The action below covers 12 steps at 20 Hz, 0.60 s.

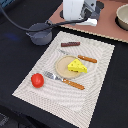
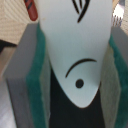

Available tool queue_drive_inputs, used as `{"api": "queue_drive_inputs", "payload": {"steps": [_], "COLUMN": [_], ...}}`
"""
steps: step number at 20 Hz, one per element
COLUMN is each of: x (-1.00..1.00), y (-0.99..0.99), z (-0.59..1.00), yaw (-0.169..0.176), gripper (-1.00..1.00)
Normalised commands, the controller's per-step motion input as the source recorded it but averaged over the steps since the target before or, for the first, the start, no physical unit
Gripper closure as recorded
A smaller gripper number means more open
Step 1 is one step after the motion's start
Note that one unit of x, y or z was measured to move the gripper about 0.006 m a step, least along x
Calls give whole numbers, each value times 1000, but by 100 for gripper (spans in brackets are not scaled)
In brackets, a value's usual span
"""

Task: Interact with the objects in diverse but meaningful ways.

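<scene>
White plastic fills my wrist view: the fish sits clamped between my green pads, nose away from the lens, so my claw is closed on it. In the exterior view I hang high over the far edge of the mat, near the brown board at the desk's far side, with the fish held up off everything.

So the pick-up looks done, I judge; setting the fish down somewhere sensible is what is left. The rest lies untouched below me: sausage near the mat's far edge, cheese on the plate mid-mat with a knife and fork beside it, tomato at the near left corner, pot off the mat's far left corner.
</scene>
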Motion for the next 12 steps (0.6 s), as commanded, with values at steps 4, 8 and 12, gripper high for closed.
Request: {"api": "queue_drive_inputs", "payload": {"steps": [4, 8, 12], "x": [-588, -645, -682], "y": [-44, -177, -246], "z": [-301, -361, -399], "yaw": [55, 23, 2], "gripper": [100, 100, 100]}}
